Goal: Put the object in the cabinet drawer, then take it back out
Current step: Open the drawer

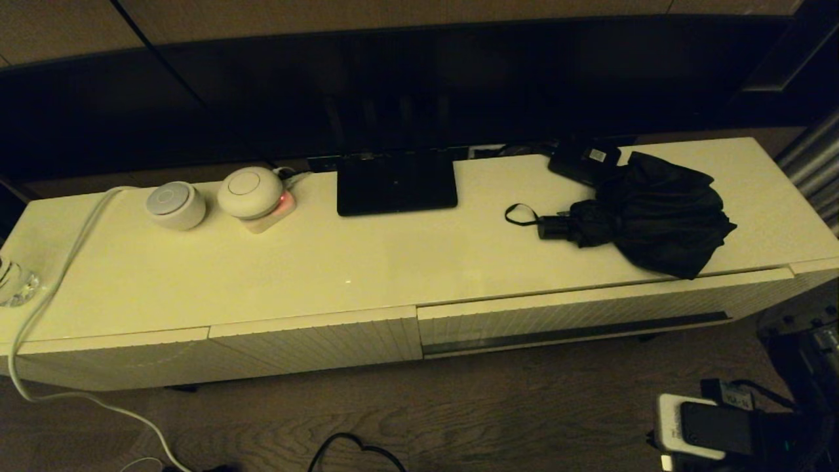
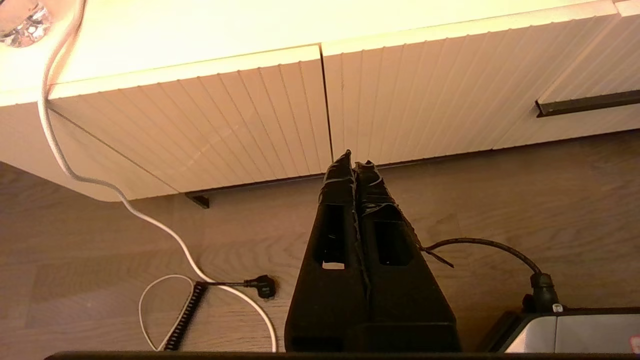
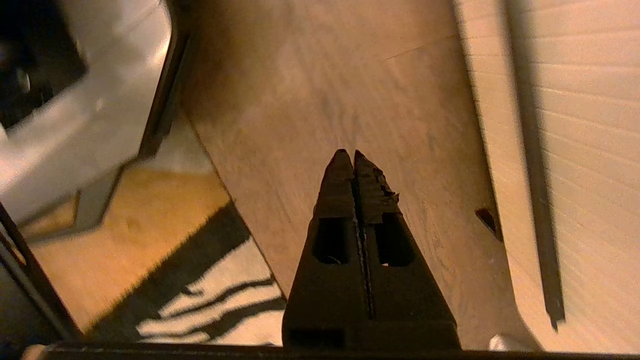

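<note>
Black against cream
My black umbrella (image 1: 655, 213) lies on the cream worktop (image 1: 367, 262); the ribbed cream drawer (image 1: 590, 318) has a dark slot.

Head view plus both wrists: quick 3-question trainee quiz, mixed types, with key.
1. True or false: the drawer with the dark handle slot is closed.
2. Where does the umbrella lie? A) inside the drawer B) on the cabinet top C) on the floor
3. Fill in: the fingers of the right gripper are ____.

Key: 1 true. 2 B, above the drawer, handle toward the black stand base. 3 shut, holding nothing, above the floor near the drawer front; the left gripper, also shut, hangs before the cabinet.
</note>
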`<state>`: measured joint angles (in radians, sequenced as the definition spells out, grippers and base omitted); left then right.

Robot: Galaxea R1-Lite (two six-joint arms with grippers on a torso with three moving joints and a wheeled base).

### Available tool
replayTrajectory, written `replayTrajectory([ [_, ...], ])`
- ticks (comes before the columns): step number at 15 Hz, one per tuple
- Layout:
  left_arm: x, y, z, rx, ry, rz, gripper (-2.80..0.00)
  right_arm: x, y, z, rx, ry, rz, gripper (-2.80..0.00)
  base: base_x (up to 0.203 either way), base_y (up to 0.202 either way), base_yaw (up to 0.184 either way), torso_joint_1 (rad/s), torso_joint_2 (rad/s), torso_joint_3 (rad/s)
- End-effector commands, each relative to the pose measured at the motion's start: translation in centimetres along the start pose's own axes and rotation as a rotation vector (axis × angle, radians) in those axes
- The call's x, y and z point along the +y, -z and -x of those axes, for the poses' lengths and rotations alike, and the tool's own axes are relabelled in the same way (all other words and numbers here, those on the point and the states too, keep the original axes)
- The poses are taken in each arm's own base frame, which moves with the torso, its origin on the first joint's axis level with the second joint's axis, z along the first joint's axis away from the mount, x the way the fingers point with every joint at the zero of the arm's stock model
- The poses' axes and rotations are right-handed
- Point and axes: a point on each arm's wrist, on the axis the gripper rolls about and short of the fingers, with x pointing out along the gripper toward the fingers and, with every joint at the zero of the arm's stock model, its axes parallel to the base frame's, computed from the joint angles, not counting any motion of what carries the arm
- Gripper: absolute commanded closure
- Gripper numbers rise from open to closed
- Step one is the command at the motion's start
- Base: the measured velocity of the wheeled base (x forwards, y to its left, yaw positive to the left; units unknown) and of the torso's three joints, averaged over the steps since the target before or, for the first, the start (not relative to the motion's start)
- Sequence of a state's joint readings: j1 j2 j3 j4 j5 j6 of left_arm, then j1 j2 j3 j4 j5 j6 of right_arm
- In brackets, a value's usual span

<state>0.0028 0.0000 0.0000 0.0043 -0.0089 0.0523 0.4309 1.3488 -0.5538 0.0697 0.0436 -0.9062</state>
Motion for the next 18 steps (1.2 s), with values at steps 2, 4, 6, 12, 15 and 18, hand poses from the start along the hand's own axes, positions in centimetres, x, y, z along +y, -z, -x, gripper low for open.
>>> replayTrajectory([
  [2, 0.0, 0.1, 0.0, 0.003, 0.000, -0.001, 0.00, 1.4, 1.1, -2.3, 0.054, -0.082, 0.083, 0.00, 0.000, 0.000, 0.000, 0.000, 0.00, 0.000],
  [4, 0.0, 0.1, 0.0, 0.003, 0.000, -0.001, 0.00, 1.9, 1.6, -2.7, 0.063, -0.097, 0.165, 0.00, 0.000, 0.000, 0.000, 0.000, 0.00, 0.000],
  [6, 0.0, 0.1, 0.0, 0.003, 0.000, -0.001, 0.00, 2.3, 2.3, -3.0, 0.078, -0.112, 0.237, 0.00, 0.000, 0.000, 0.000, 0.000, 0.00, 0.000],
  [12, 0.0, 0.1, 0.0, 0.003, 0.000, -0.001, 0.00, 1.9, 3.9, -6.4, 0.152, -0.098, 0.342, 0.00, 0.000, 0.000, 0.000, 0.000, 0.00, 0.000],
  [15, 0.0, 0.1, 0.0, 0.003, 0.000, 0.000, 0.00, 1.5, 3.9, -7.9, 0.133, -0.051, 0.364, 0.00, 0.000, 0.000, 0.000, 0.000, 0.00, 0.000],
  [18, 0.0, 0.1, 0.0, 0.003, 0.000, 0.000, 0.00, 2.1, 4.5, -8.5, 0.154, -0.101, 0.413, 0.00, 0.000, 0.000, 0.000, 0.000, 0.00, 0.000],
])
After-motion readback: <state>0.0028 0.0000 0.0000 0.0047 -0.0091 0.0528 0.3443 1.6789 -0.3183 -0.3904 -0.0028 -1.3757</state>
